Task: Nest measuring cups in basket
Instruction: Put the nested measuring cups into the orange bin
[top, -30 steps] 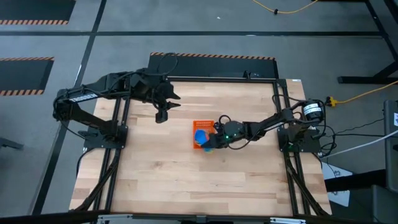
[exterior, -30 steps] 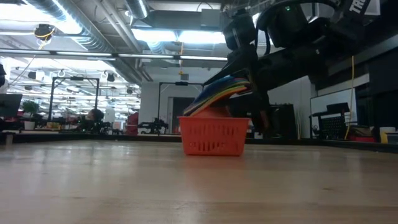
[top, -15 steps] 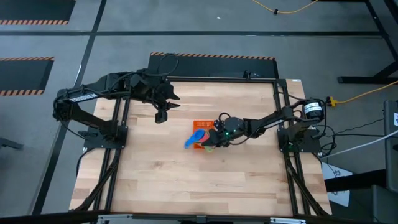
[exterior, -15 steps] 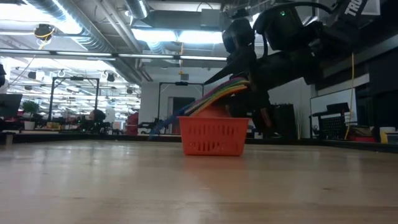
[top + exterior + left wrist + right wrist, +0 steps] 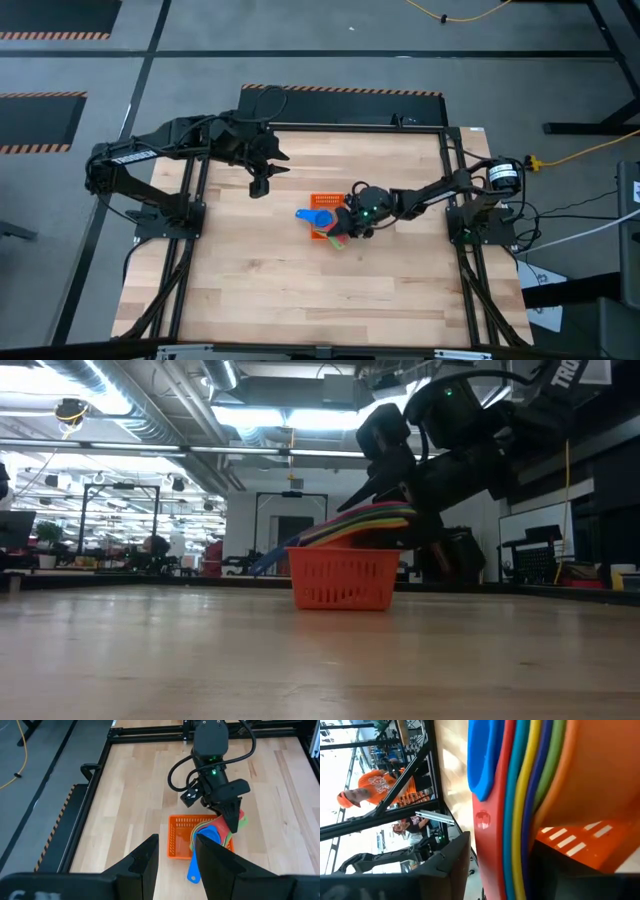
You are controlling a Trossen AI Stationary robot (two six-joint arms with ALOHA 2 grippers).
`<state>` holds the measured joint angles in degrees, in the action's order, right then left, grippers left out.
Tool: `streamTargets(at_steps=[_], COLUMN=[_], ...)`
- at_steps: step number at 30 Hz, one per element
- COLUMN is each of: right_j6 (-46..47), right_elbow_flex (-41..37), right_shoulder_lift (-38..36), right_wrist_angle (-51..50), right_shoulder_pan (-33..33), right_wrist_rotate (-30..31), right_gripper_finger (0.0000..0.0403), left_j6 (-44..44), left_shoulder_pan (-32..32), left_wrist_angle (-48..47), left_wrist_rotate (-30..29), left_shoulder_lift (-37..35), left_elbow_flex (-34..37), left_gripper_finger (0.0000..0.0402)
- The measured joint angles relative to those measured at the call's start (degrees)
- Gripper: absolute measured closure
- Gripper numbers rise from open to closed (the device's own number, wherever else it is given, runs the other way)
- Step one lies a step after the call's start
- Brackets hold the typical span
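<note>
Two arms show in the high view: the left gripper [image 5: 261, 186] hangs idle over the table [image 5: 260, 290] toward its far left part, well apart from the work, while the right gripper [image 5: 345, 222] sits at the orange basket [image 5: 322, 201] near the table's middle. The nested measuring cups [image 5: 322, 218] lie in the basket, a blue handle poking out over its left rim.

Low view: the stack of cups [image 5: 360, 520] rests tilted in the basket [image 5: 342, 582], handles sloping down and to the left past the rim, with the right gripper [image 5: 400, 500] on the stack's raised end.

Left wrist view: the left gripper's fingers [image 5: 150, 857] stand apart with nothing between them. Beyond them the right gripper [image 5: 231, 817] presses at the coloured cups [image 5: 217, 832].

Right wrist view: the stacked cup edges [image 5: 520, 795] fill the frame between the right gripper's fingers [image 5: 447, 865], so it appears to be clamped on the stack. A person in an orange shirt [image 5: 375, 785] stands in the room beyond.

The step in hand looks like seating the stack in the basket. Next, I judge, comes levelling the cups, then letting go and lifting clear without tipping the light basket.
</note>
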<state>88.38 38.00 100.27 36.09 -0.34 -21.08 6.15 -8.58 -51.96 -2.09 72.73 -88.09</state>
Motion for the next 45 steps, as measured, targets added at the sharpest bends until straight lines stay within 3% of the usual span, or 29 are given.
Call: streamTargets(at_steps=[23,27,36,45], right_j6=[2.21,-0.69,-8.12,-7.97], right_elbow_flex=[0.00,0.02,0.13,0.09], right_shoulder_lift=[-0.78,-4.54,-13.97,-14.99], right_wrist_angle=[-0.81,-5.55,-30.77,-32.03], right_shoulder_pan=[-2.58,-3.43,-3.98,-4.00], right_wrist_rotate=[-7.61,-7.18,-1.35,-0.97], right_gripper_finger=[0.0244,0.0244,0.0244,0.0244], left_j6=[-1.21,-1.22,-1.34,-1.60], left_shoulder_pan=[0.00,0.00,0.00,0.00], left_wrist_angle=[-3.51,-3.99,-2.92,-1.06], left_wrist_rotate=[0.02,0.02,0.02,0.02], left_shoulder_lift=[0.00,0.00,-0.02,0.00], left_elbow_flex=[0.00,0.00,4.37,8.68], left_gripper_finger=[0.0280,0.0280,0.0280,0.0280])
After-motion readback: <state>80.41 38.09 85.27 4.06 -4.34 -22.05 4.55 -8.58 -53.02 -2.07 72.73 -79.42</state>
